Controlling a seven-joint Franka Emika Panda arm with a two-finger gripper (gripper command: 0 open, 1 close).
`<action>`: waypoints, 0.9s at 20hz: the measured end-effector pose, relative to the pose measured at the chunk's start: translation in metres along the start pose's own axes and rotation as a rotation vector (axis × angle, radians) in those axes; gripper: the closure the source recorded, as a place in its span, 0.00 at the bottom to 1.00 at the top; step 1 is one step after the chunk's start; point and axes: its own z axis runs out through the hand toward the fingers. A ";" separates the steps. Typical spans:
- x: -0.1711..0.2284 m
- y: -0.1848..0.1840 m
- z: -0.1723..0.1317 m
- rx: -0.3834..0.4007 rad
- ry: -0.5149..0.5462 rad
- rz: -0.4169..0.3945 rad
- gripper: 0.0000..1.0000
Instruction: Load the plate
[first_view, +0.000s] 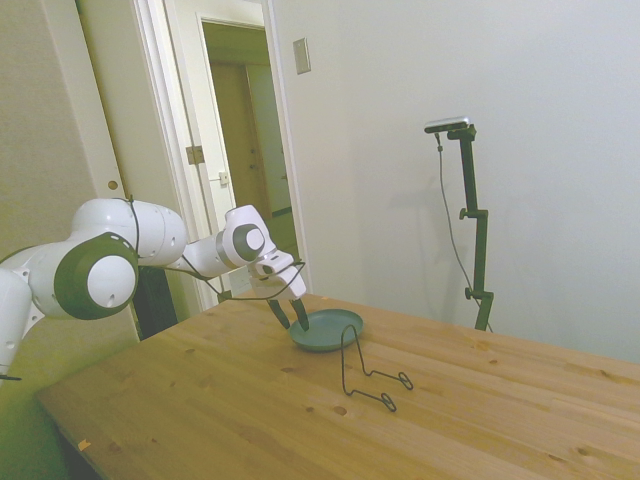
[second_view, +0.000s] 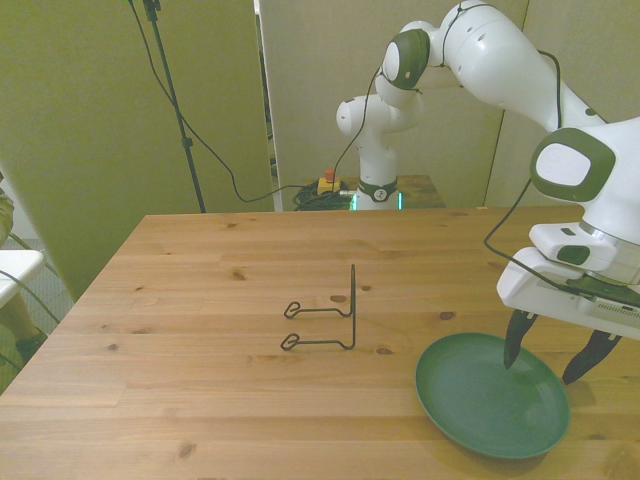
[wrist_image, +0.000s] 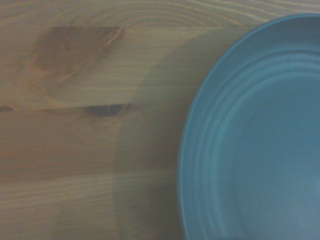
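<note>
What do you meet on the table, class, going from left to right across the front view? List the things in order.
Wire stand → plate → tool, its open fingers straddling the plate's right rim.

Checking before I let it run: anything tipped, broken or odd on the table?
Nothing stands out. The plate lies flat and whole, the wire stand is upright beside it, and the open gripper straddles the plate's rim.
</note>
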 end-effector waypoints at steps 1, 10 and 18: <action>0.001 0.000 0.001 -0.005 0.001 0.003 1.00; 0.007 -0.002 0.006 -0.023 0.007 0.013 1.00; 0.009 -0.001 0.010 -0.029 0.007 0.016 1.00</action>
